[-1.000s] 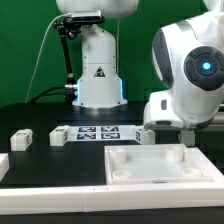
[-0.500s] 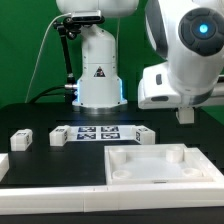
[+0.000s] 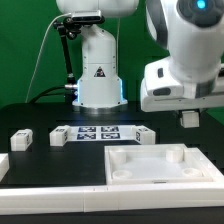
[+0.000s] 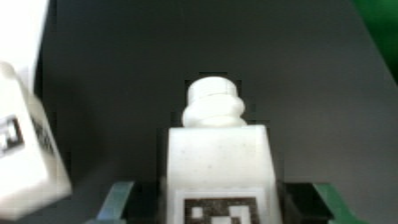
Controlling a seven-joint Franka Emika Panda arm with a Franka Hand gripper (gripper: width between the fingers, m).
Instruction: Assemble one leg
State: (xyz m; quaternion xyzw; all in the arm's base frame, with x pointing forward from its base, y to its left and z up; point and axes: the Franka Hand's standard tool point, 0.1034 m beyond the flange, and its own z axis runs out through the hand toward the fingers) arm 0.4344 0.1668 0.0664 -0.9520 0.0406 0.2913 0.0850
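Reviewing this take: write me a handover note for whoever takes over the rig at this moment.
Claw: shut on the leg, held in the air on the exterior view's right, rounded tip pointing away from the claw.
White square piece: flat at the front, and the corner pockets that show hold nothing.
Small white blocks lie on either side of the marker board.
Done: leg gripped and off the table.
Left: probably bring it to a corner pocket and seat it.

Marker board (image 3: 95, 132) is laid before the robot base (image 3: 98, 80). Two loose legs (image 3: 20, 140) (image 3: 60, 135) are set to its exterior-view left, a third leg (image 3: 145, 135) beside its right end. Tray (image 3: 160, 170) is placed in front. Held leg (image 4: 221, 150) is clamped in the gripper (image 4: 217, 200).
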